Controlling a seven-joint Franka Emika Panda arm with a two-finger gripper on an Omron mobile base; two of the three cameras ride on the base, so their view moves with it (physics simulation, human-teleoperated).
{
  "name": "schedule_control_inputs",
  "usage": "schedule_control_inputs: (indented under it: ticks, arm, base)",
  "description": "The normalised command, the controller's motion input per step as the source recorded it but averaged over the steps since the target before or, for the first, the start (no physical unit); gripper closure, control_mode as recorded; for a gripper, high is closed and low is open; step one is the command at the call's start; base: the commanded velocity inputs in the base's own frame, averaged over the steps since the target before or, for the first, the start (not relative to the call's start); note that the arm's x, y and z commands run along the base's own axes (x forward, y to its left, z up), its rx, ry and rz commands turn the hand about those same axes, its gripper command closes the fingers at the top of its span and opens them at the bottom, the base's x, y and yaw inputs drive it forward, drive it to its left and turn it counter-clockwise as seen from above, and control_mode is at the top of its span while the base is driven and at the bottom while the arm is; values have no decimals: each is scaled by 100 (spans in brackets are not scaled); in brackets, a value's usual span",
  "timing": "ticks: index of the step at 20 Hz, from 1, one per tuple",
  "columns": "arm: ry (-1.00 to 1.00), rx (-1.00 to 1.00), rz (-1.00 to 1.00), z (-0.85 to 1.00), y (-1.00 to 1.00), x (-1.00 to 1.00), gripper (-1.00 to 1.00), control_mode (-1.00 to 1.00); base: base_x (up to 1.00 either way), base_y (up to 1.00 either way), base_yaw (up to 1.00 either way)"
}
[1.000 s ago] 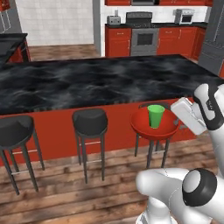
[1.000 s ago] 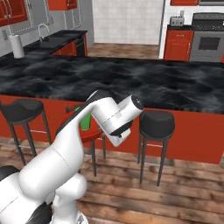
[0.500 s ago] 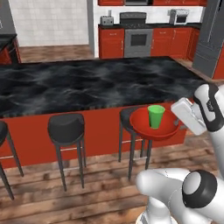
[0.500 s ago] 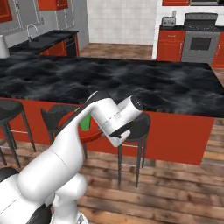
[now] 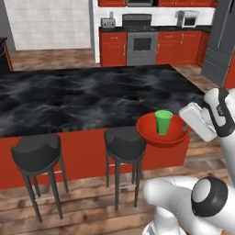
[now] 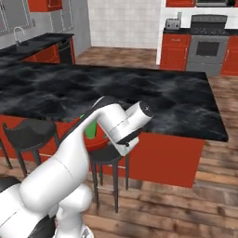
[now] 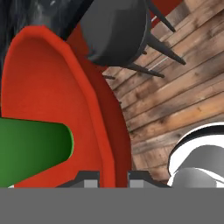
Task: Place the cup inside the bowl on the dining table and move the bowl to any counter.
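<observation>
With my gripper clamped on the bowl rim and the cup standing inside beside my fingers, I carry level and slow.

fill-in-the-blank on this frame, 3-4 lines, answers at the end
The green cup stands inside the red ____.
The pincer grips the bowl by its ____.
The bowl is held off the dining table, above a black ____.
The cup stands ____.

Missing words: bowl; rim; stool; upright
</observation>
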Motion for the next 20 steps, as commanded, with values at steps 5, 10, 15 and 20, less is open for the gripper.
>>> schedule_control_inputs:
  ticks: [5,10,15,20]
  arm:
    - [0,0,0,0,0,0,100,100]
    - [0,0,0,0,0,0,100,100]
    - [0,0,0,0,0,0,100,100]
    - [0,0,0,0,0,0,100,100]
  base:
    - [40,-84,6]
    - [34,-90,4]
    - [42,-87,1]
    - [39,-86,0]
